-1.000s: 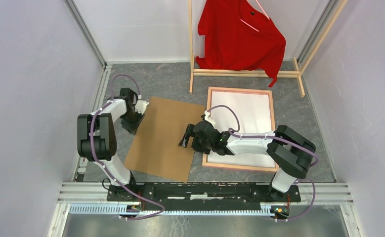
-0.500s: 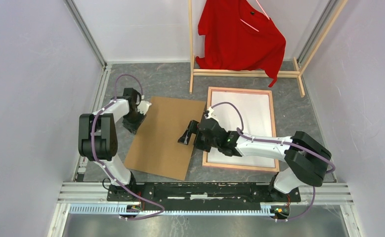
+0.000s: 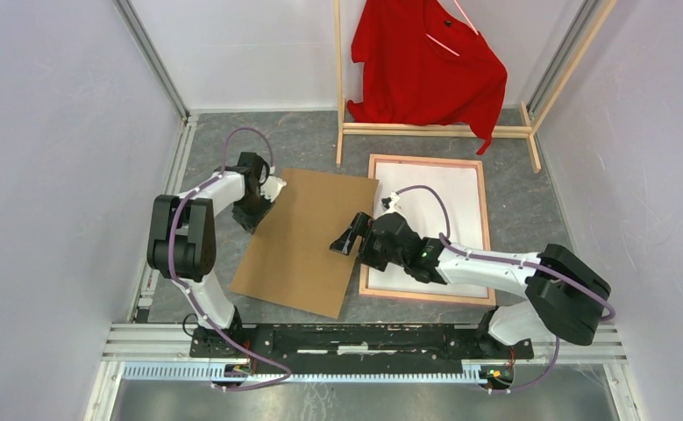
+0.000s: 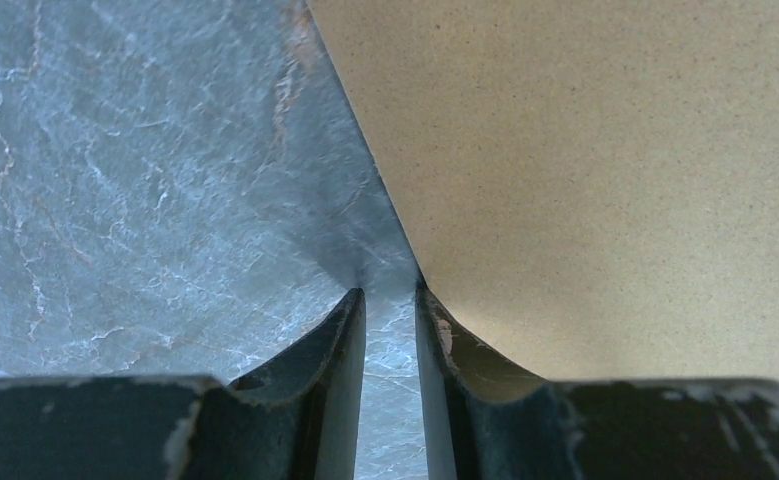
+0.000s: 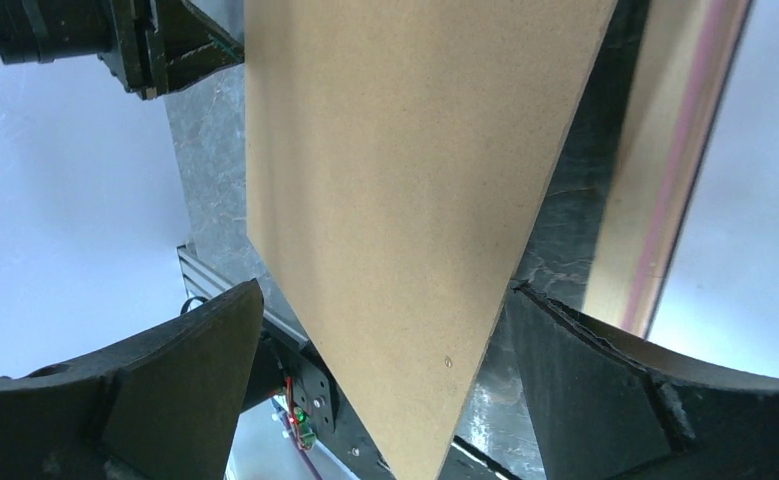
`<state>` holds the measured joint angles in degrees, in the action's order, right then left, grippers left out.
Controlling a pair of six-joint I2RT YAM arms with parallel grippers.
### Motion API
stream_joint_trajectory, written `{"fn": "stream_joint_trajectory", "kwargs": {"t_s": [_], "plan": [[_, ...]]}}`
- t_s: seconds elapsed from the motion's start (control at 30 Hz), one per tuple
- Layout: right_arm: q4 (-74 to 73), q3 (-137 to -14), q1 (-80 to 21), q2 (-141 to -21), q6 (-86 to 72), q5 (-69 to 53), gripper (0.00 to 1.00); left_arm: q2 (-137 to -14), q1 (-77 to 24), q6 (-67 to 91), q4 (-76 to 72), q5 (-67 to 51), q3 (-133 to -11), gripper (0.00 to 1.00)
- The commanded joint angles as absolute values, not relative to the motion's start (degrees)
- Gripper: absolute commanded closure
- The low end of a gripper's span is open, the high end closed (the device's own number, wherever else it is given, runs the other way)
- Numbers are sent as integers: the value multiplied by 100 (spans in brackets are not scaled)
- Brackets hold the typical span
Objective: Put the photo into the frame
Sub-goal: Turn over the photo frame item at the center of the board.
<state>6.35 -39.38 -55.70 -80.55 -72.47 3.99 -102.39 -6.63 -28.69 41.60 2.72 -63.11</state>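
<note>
The photo [image 3: 460, 202] lies white back up inside the frame [image 3: 425, 158], beside the backing board [image 3: 302, 246]. The right pincer [image 3: 348, 239] stands wide apart astride the board's edge, probably to grasp it. The left pincer [image 3: 260, 209], narrowly apart and empty, braces the opposite edge.

The photo [image 3: 456, 210] lies in the frame [image 3: 425, 159], the backing board [image 3: 307, 241] just left of it, the clothes rack [image 3: 390, 129] behind
</note>
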Motion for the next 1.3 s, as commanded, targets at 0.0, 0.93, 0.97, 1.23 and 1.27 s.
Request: {"fn": "stream_joint_trajectory", "kwargs": {"t_s": [0.0, 0.93, 0.97, 1.23, 1.27], "plan": [[1318, -3820, -5441, -7769, -7429, 380, 3, -10644, -1002, -2271, 4049, -1120, -6091, 66], [-1030, -2981, -5963, -6192, -6062, 16, 2, -10390, -937, -2405, 4213, -844, -6156, 65], [-915, -2873, -6090, -6195, -6192, 12, 2, -10399, -932, -2414, 4210, -844, -6153, 65], [570, -2187, -6715, -6616, -7041, -177, 6, -10469, -932, -2423, 4141, -922, -6107, 65], [715, -2182, -6763, -6737, -7118, -176, 6, -10459, -932, -2423, 4133, -923, -6088, 65]]}}
